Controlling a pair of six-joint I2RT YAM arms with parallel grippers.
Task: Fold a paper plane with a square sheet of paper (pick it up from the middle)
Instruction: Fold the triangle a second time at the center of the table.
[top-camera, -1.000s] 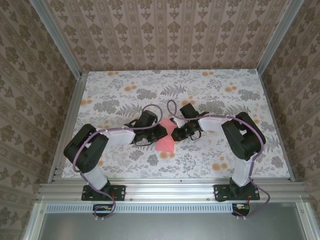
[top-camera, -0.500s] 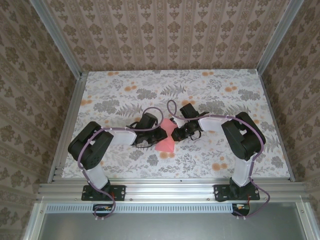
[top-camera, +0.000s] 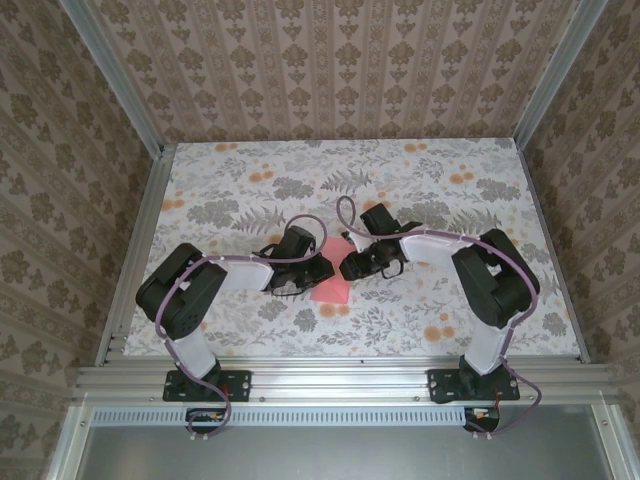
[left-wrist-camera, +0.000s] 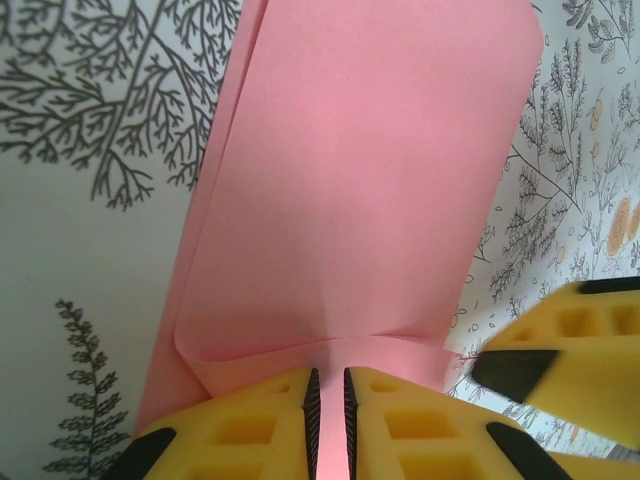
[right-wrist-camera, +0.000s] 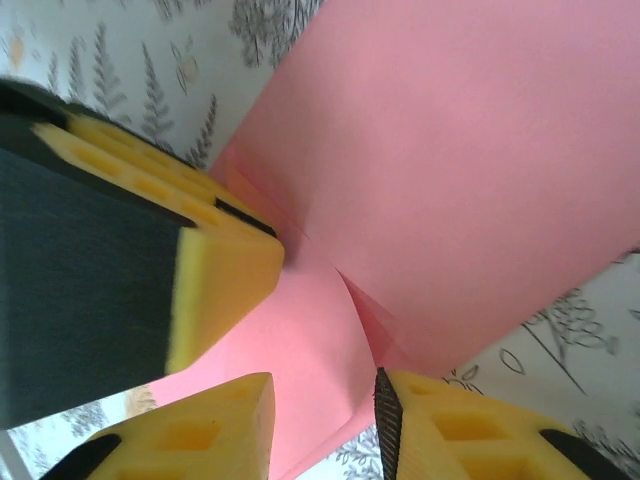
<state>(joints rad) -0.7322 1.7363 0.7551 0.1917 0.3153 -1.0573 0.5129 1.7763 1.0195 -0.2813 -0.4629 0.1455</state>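
The square sheet of paper, plain pink and folded narrower, lies on the table between both grippers. I cannot tell whether it has the form of the paper plane. My left gripper has its jaws drawn to a thin slit, and a raised pink fold runs into it. From the top view it sits at the paper's left edge. My right gripper stands open over the paper's other side, with the pink layer below the spread fingers. The left gripper's finger touches the paper close by.
The table wears a cloth with grey leaves and small orange flowers. An aluminium frame and patterned walls close it in on three sides. Both arms bend inward with their purple cables looping over the middle.
The right gripper's jaws have come apart and let go of the paper. The left arm's elbow shifted slightly right earlier, and its jaws have stayed as they were.
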